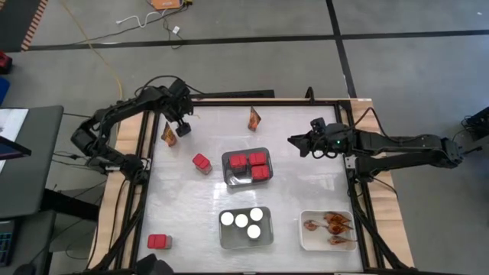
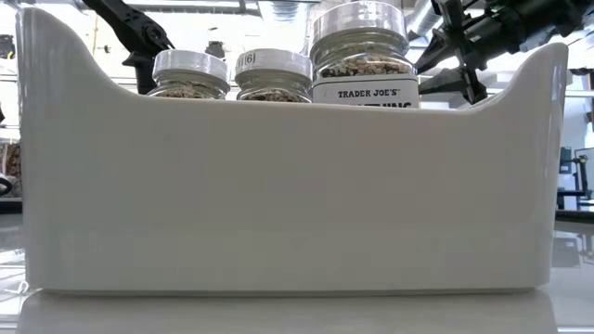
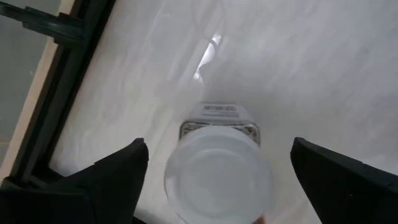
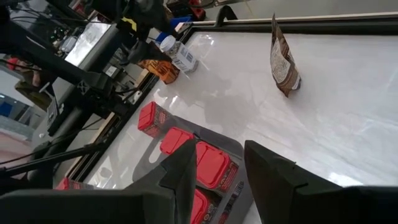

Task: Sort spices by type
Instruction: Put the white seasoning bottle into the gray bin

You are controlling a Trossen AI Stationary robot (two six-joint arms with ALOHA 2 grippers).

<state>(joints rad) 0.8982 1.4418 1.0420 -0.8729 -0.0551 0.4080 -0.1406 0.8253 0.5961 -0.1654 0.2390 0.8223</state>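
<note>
The left gripper (image 1: 182,126) hangs at the far left of the bench (image 1: 306,176), fingers spread wide and released, straddling a loose spice jar (image 3: 217,176) that stands upright between them, apart from both fingers in the left wrist view. Just beside it an orange-brown packet (image 1: 168,134) stands on edge. The jar looks like a small, rigid cylinder with a smooth round white lid and a labelled body below: probably light, but hard and slick, and breakable if it is glass. A squeeze across the lid or the shoulder just under it, fingers on opposite sides, seems the safest hold; a pinch too high on the lid could let it slip or tip. Four like jars already sit in the grey tray (image 1: 263,238) at the near middle, so that tray is the likely destination. The right gripper (image 1: 302,143) waits over the far right of the bench, its fingers drawn partly together with nothing between them. Red containers partly fill the farther grey tray (image 1: 227,160), with strays nearby (image 1: 202,163) and at the near left (image 1: 159,241).
</note>
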